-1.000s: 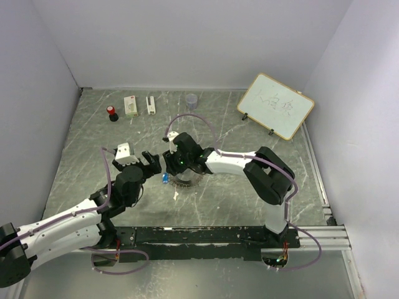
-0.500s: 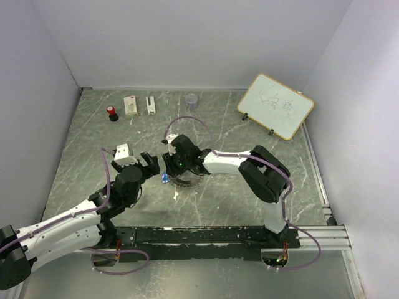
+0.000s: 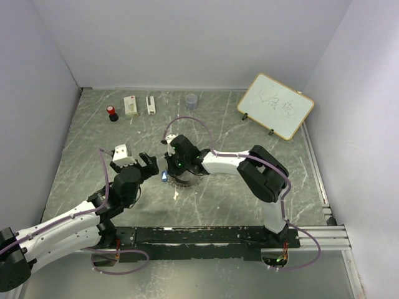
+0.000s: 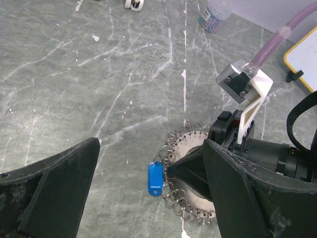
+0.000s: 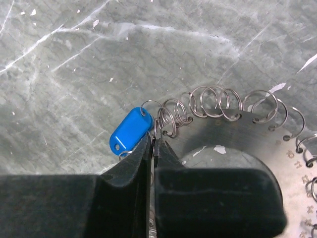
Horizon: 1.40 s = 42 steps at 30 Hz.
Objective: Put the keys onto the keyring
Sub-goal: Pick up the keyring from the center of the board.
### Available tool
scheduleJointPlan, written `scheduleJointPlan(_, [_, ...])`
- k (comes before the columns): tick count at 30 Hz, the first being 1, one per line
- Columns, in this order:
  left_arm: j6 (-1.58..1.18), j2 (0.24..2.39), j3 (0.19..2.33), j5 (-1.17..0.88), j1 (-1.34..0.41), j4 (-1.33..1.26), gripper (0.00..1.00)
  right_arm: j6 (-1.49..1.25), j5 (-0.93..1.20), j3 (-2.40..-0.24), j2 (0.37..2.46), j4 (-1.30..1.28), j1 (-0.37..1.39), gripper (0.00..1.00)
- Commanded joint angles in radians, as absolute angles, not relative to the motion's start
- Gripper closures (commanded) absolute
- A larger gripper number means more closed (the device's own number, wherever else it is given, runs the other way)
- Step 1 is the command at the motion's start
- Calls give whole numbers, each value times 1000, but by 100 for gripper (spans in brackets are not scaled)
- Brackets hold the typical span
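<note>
The keyring (image 3: 185, 181) is a flat grey ring edged with many small wire loops, lying mid-table. A blue key (image 3: 164, 176) hangs at its left edge. My right gripper (image 3: 169, 173) is shut on a thin wire loop of the keyring (image 5: 233, 131), right beside the blue key (image 5: 130, 130); its tips (image 5: 153, 143) pinch the wire. My left gripper (image 3: 149, 163) is open just left of the ring. In the left wrist view, its fingers (image 4: 54, 188) stand wide apart around the blue key (image 4: 155, 179) and keyring (image 4: 184, 148), touching neither. No dark grey keys show.
A small grey cup (image 3: 191, 99), two white blocks (image 3: 131, 106) and a red-topped item (image 3: 113, 113) stand along the back. A whiteboard (image 3: 275, 106) leans at the back right. The right arm's purple cable (image 4: 277, 42) arcs above the ring.
The right arm has moved slightly down, and the blue key has stayed about where it was. The left gripper has eased slightly back and stays open.
</note>
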<state>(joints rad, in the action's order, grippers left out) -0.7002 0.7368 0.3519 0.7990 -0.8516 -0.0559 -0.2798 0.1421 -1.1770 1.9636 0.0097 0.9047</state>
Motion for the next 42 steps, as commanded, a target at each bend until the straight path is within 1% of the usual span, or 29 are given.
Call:
scheduleJointPlan(1, [-705,731,350,783,-841,-51,3,-284,116,-1182,1944,17,910,100])
scheduleJointPlan(17, [-693,771,360,762,-836,-81,4,-229,50,-1126,1756,-7,909,100])
scheduleJointPlan(33, [-686,731,321,762,-837,-102,4,-196,21,-1115,1616,-67,885,100])
scheduleJointPlan(37, [-652,719,290,760,-837,-159,4,-187,25,-1121,1570,-89,872,100])
scheduleJointPlan(42, [-562,714,223,712,-836,-349,5,-166,44,-1151,1512,-132,852,100])
